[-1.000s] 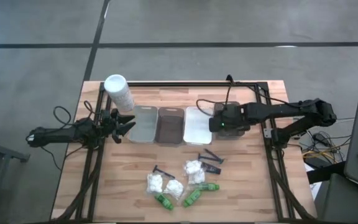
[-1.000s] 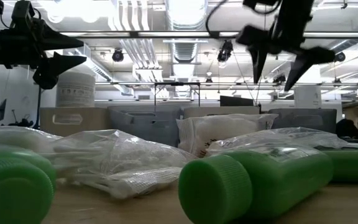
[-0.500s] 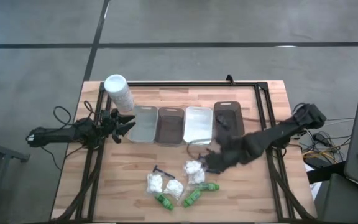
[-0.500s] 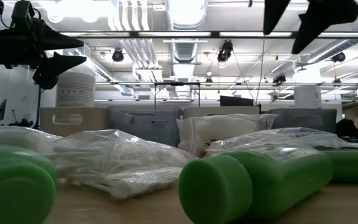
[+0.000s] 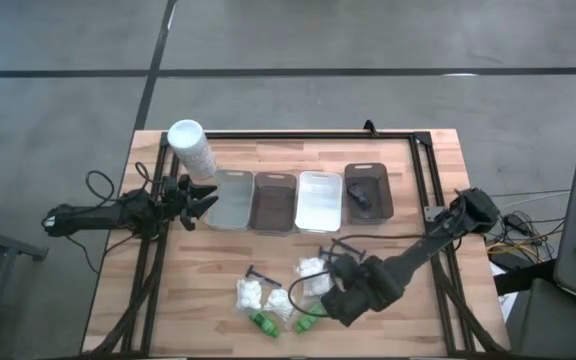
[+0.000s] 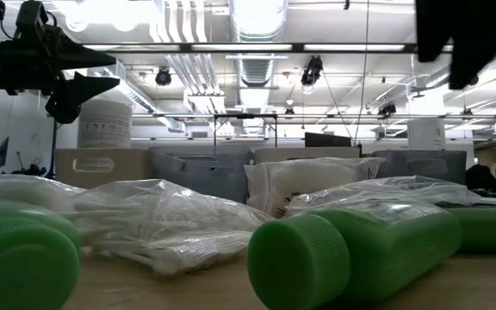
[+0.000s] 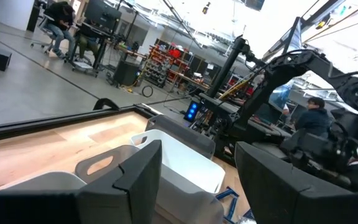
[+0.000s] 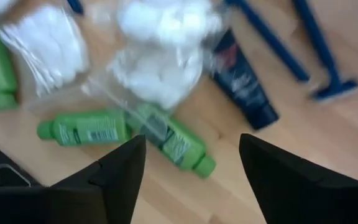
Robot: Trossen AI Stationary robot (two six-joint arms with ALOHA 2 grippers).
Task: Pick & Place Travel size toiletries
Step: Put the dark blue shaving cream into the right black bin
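Right claw [image 8: 188, 180] hangs above toiletry cluster at front of wooden worktop [image 5: 198, 280], fingers spread, pinching nothing. Below it: small bright green plastic bottles [image 8: 173, 142], lumpy white puffs in clear wrap [image 8: 160, 25], thin dark blue razors [image 8: 319, 50], small black tube [image 8: 241, 81], all lying loose on worktop. Left claw [image 5: 204, 200] waits spread beside grey rectangular plastic tray [image 5: 234, 200], near tall white cylinder [image 5: 191, 148].

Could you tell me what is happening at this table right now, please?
The robot is sorting travel toiletries into trays. The right gripper, open and empty, hangs over the pile of green bottles, white puffs and razors at the near side of the table. One dark item already lies in the rightmost tray. The left gripper waits, open, beside the trays near the white cylinder.
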